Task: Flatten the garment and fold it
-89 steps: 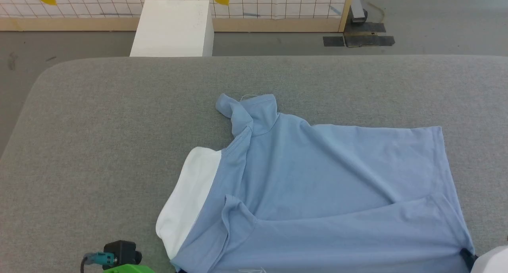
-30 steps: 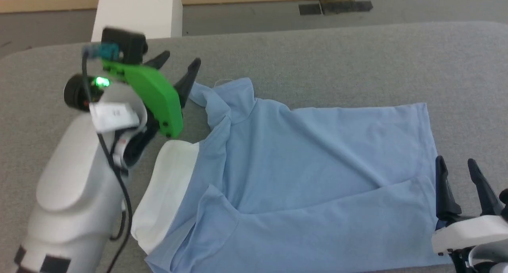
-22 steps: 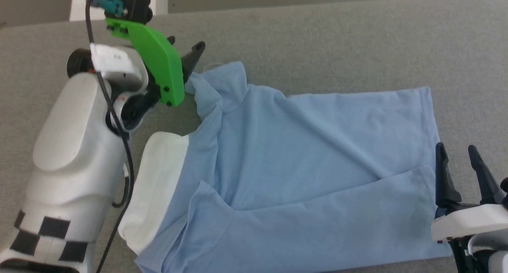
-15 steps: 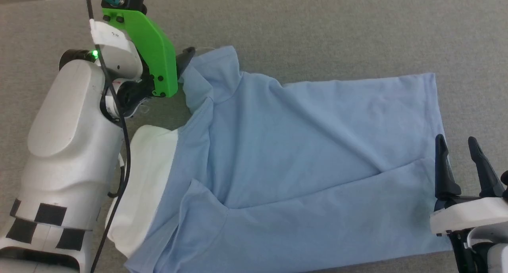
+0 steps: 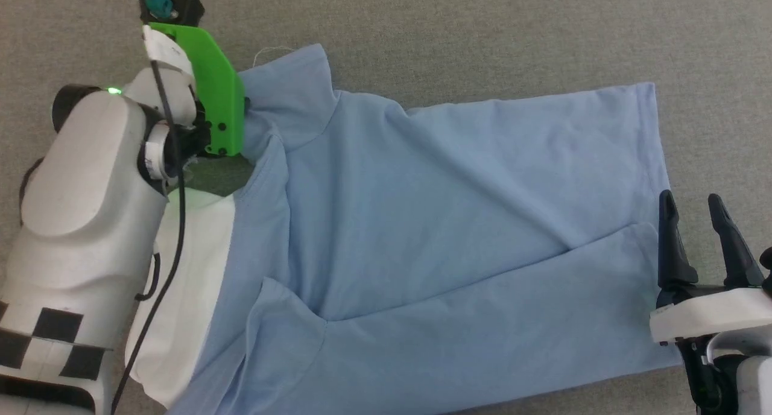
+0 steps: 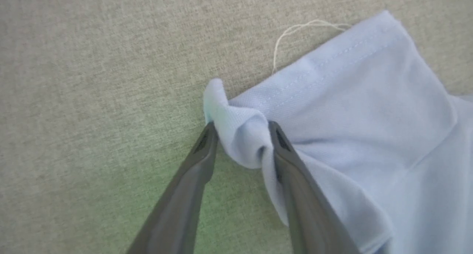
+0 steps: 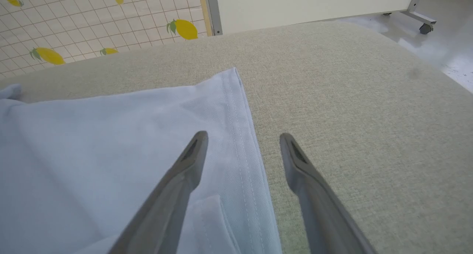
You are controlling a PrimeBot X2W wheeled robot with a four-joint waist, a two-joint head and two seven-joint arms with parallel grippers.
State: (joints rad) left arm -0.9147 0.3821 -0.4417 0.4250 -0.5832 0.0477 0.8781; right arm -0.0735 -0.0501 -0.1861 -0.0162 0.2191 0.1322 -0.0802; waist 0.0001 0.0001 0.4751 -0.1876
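The garment, a light blue shirt with a white collar, lies back-up and creased on the grey padded table, collar to the left and hem to the right. My left gripper is at the far sleeve's corner. Both of its fingertips press a bunched fold of the sleeve between them. In the head view that gripper is mostly hidden behind its green camera mount. My right gripper stands open at the hem. In the right wrist view it straddles the stitched hem edge with nothing held.
A loose white thread trails from the sleeve hem onto the table. Beyond the table's far edge stand a lemon-patterned wall and a pale panel. The table's rounded corner drops to a shiny floor on the right.
The head camera has tilted down, so the whole picture has shifted. My left gripper reached the sleeve corner and its fingers closed in on the cloth. The right gripper opened by the hem.
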